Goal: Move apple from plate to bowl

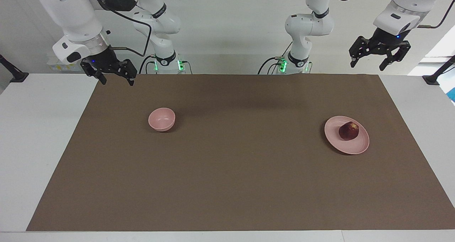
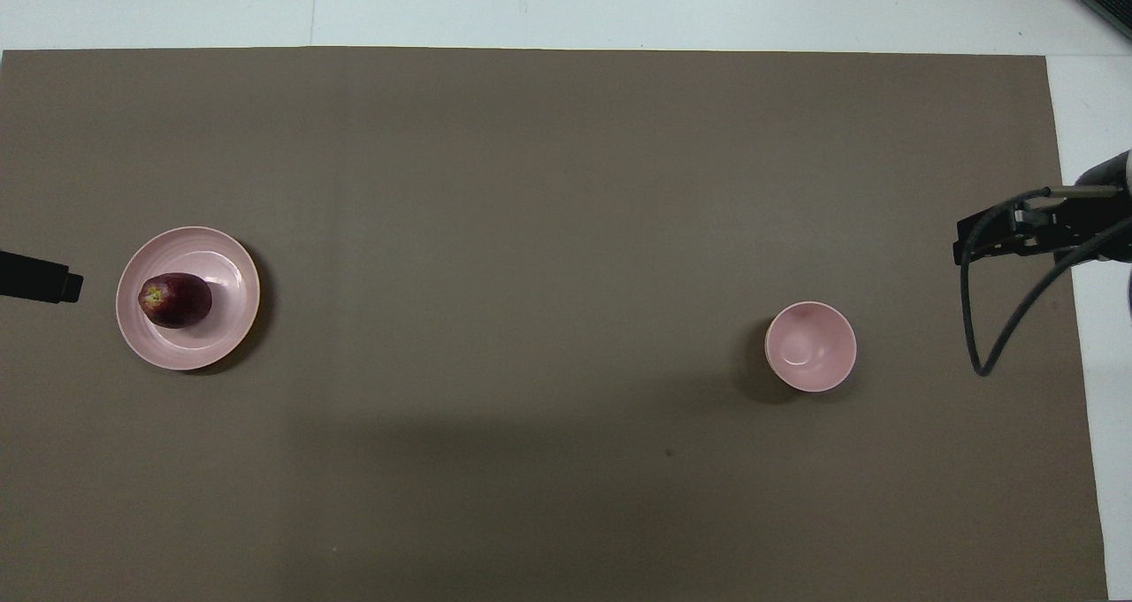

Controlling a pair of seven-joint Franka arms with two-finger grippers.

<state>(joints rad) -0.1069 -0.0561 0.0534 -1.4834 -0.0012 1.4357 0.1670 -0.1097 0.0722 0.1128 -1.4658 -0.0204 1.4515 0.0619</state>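
Observation:
The dark red apple (image 1: 348,130) lies on the flat pink plate (image 1: 359,146) toward the left arm's end of the brown mat. The small deep pink bowl (image 1: 161,119) stands empty toward the right arm's end. In the overhead view the apple (image 2: 175,300) sits on the plate (image 2: 225,257), and the bowl (image 2: 810,346) is well apart from it. My left gripper (image 1: 368,65) hangs open and empty in the air over the mat's edge by its base. My right gripper (image 1: 117,81) hangs open and empty over its end of the mat.
The brown mat (image 1: 227,171) covers most of the white table (image 1: 42,135). Black camera stands (image 1: 437,75) sit at both table ends. A black cable (image 2: 999,319) loops by the right gripper (image 2: 973,244). The left gripper's tip (image 2: 62,285) shows beside the plate.

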